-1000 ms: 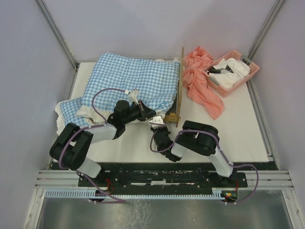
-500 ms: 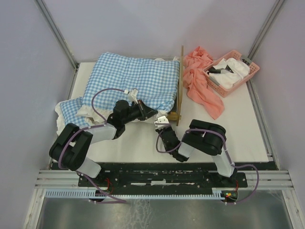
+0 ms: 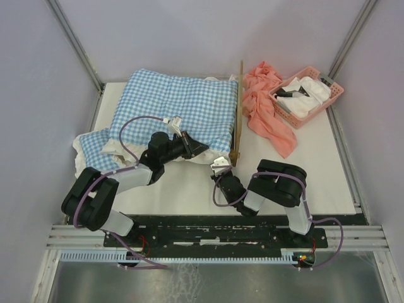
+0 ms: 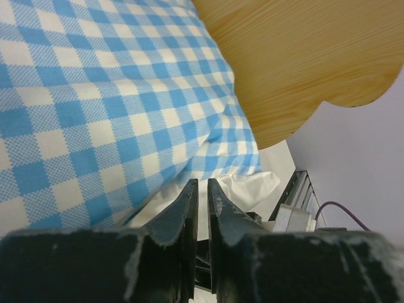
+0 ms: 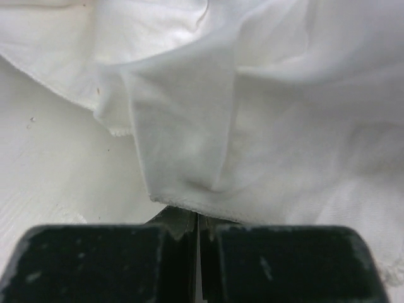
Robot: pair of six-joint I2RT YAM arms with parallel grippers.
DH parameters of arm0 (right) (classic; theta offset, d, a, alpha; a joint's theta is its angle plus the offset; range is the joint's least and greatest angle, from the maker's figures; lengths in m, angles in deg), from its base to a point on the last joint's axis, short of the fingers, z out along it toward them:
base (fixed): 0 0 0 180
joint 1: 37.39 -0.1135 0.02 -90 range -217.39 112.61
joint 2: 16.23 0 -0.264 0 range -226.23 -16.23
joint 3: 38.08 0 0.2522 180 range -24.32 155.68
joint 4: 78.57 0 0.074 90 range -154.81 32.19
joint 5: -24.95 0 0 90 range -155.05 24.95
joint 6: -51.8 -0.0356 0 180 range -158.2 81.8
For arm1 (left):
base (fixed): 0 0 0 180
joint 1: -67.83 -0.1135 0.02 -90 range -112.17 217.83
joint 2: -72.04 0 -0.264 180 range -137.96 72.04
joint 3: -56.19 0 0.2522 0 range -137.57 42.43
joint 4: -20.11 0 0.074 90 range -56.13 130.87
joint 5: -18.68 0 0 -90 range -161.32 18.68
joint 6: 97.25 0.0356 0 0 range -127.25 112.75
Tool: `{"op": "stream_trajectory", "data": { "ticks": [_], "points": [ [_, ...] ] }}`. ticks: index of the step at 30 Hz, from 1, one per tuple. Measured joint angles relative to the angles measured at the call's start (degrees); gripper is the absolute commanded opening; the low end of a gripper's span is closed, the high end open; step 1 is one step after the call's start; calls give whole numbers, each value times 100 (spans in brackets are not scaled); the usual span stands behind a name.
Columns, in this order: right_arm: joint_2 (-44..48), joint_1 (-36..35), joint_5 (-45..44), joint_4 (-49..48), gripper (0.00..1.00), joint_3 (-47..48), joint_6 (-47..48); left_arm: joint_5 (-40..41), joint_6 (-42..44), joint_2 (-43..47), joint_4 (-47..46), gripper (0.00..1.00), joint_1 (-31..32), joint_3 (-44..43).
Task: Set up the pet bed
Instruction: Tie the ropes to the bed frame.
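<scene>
Right gripper (image 3: pixel 220 165): nearest the arm bases. Its jaws are pressed together at the hem of the white fabric frill (image 5: pixel 189 126); whether the hem is caught cannot be told.
Left gripper (image 3: pixel 192 146): a little farther and to the left. Its fingers are a narrow slit apart with nothing seen between them, and the tips sit at the near edge of the blue-and-white checked cushion (image 3: pixel 177 104).
Small light-wood pet bed (image 3: pixel 239 107): beyond both grippers and mostly under the cushion. Its wavy wooden headboard (image 4: pixel 303 57) stands upright along the right side.
Axis: the headboard runs near to far, so the bed's length likely runs leftward from it.
Nearer arm: the right, with the headboard's near corner just beside it, ahead and to its right.
</scene>
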Motion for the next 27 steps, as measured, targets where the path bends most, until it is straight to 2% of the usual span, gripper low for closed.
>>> {"op": "stream_trajectory", "data": {
  "ticks": [5, 8, 15, 21, 24, 27],
  "points": [
    [367, 9, 302, 291, 2, -210, -52, 136, 138, 557, 348, 28, 20, 39],
    [697, 20, 457, 669, 2, -199, -90, 374, 227, 1064, 463, 30, 127, 361],
    [916, 20, 841, 1333, 2, -129, -299, 1215, 232, 1823, 684, 32, 927, 1355],
    [946, 31, 984, 1532, 2, -98, -520, 2055, 98, 1464, 407, 29, 1635, 1600],
    [1036, 31, 992, 1552, 2, -208, -627, 2330, -31, 951, 96, 29, 1672, 1600],
    [1071, 31, 988, 1526, 2, -269, -726, 2371, -55, 570, -227, 34, 1672, 1600]
  ]
}}
